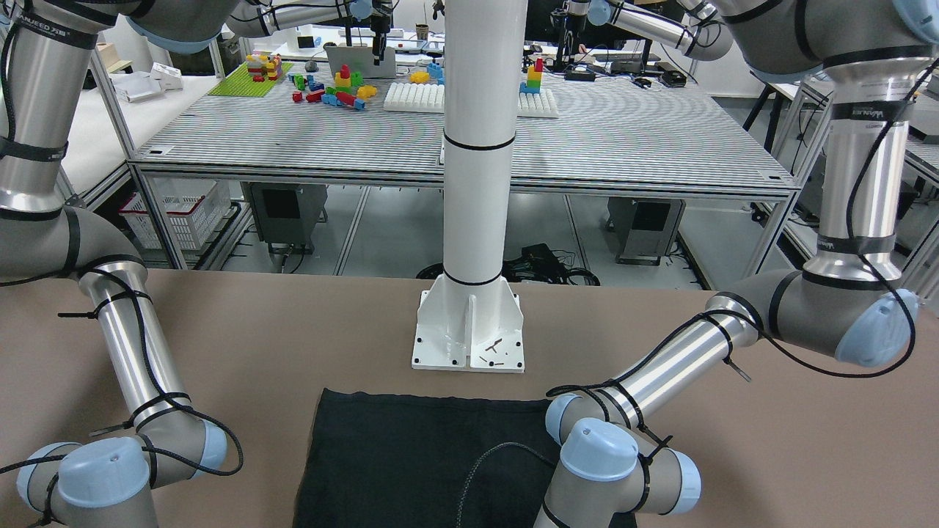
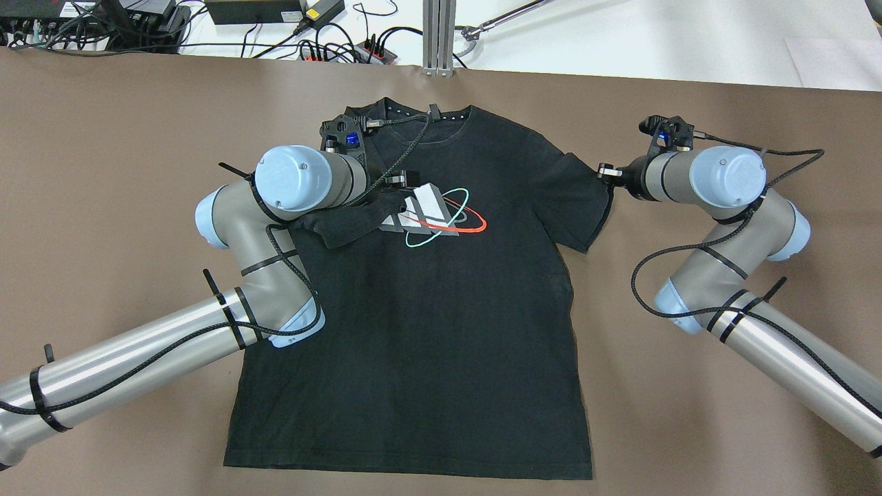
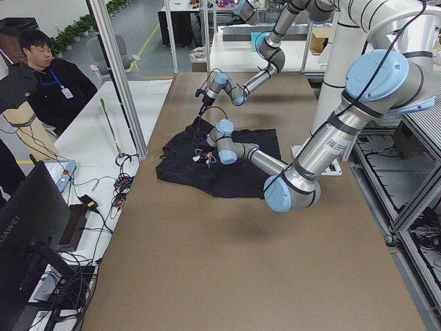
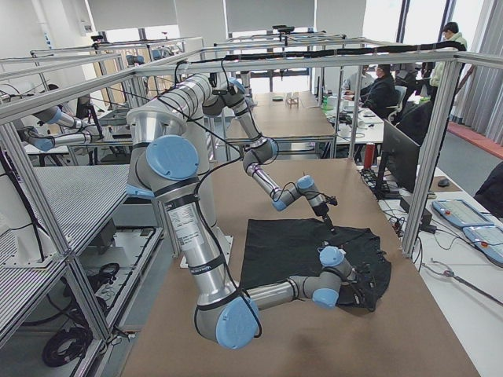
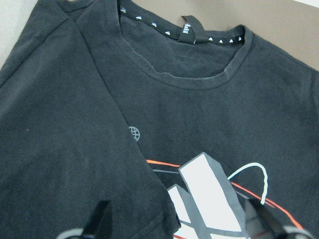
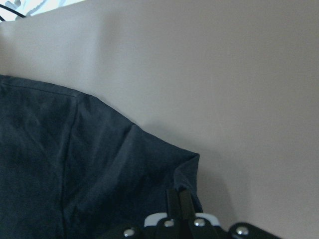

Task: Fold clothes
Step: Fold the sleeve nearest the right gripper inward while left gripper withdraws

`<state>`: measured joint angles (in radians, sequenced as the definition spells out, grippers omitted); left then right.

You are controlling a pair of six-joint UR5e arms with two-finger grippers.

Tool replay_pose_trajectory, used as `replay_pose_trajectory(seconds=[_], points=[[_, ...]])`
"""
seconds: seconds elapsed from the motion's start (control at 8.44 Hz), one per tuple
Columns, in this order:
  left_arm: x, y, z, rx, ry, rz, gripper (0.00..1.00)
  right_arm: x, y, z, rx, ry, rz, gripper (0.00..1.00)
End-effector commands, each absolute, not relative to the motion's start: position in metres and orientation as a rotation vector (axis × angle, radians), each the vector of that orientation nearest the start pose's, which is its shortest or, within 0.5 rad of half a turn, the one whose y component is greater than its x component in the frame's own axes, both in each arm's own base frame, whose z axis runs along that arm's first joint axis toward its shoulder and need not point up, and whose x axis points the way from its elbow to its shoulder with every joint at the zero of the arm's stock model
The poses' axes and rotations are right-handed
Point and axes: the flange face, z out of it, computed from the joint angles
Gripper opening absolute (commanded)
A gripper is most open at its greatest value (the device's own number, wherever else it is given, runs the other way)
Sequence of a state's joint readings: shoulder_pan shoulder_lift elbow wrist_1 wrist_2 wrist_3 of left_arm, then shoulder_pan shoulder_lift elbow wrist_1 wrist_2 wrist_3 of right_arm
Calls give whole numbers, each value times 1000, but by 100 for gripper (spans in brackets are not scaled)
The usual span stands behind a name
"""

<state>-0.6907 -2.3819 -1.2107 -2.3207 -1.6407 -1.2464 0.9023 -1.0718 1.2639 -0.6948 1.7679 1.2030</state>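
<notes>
The clothes are a black T-shirt (image 2: pixel 441 331) with a white, red and teal chest print (image 2: pixel 431 213). It lies flat, collar toward the far table edge. Its hem shows in the front-facing view (image 1: pixel 411 455). The sleeve on my left side (image 2: pixel 344 227) lies folded in over the chest. My left gripper (image 2: pixel 406 180) hovers over the print, open and empty; its fingers (image 5: pixel 99 219) stand apart in the left wrist view. My right gripper (image 2: pixel 605 172) is shut on the edge of the other sleeve (image 2: pixel 586 200); its closed tips (image 6: pixel 179 199) pinch the sleeve's hem (image 6: pixel 187 167).
The white pillar's base plate (image 1: pixel 469 334) stands on the brown table behind the shirt's hem. Cables and power strips (image 2: pixel 331 48) lie beyond the far edge. An aluminium post (image 2: pixel 439 34) stands there too. A person (image 3: pixel 52 76) sits beside the table.
</notes>
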Motion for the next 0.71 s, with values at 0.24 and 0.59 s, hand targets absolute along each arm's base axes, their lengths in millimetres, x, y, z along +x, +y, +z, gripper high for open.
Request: replay_pose_trajectory(seconds=[0.24, 0.59], points=[[469, -637, 281, 554, 1001, -218, 94, -418, -641, 254, 375, -1078, 580, 0], [454, -646, 290, 557, 984, -211, 94, -524, -609, 200, 439, -1010, 644, 0]])
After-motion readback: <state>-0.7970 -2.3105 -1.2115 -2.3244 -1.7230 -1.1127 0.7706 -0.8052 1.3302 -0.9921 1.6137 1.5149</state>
